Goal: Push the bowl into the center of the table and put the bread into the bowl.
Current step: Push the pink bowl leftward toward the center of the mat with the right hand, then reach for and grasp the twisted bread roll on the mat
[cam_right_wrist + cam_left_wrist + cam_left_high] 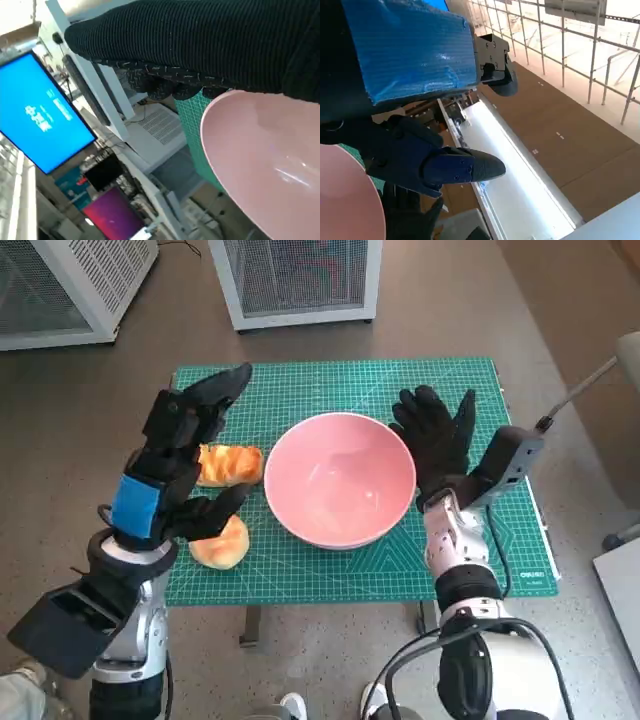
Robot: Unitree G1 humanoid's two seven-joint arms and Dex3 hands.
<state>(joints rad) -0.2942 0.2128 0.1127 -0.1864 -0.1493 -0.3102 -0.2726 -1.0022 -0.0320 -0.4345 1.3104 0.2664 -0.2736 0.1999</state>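
Observation:
A pink bowl (pixel 340 480) stands near the middle of the green mat (pixel 300 390); its rim also shows in the left wrist view (pixel 345 195) and the right wrist view (pixel 265 165). Two pieces of orange bread lie left of it, one (pixel 232 464) further back and one (pixel 222 544) nearer the front edge. My left hand (pixel 185 455) hovers over the bread with fingers spread and holds nothing. My gloved right hand (pixel 437 435) stands open against the bowl's right side.
White mesh cabinets (pixel 300 280) stand on the floor behind the table, another (pixel 70 285) at the far left. A cable (pixel 580 390) runs off to the right. A blue screen (pixel 42 112) shows in the right wrist view.

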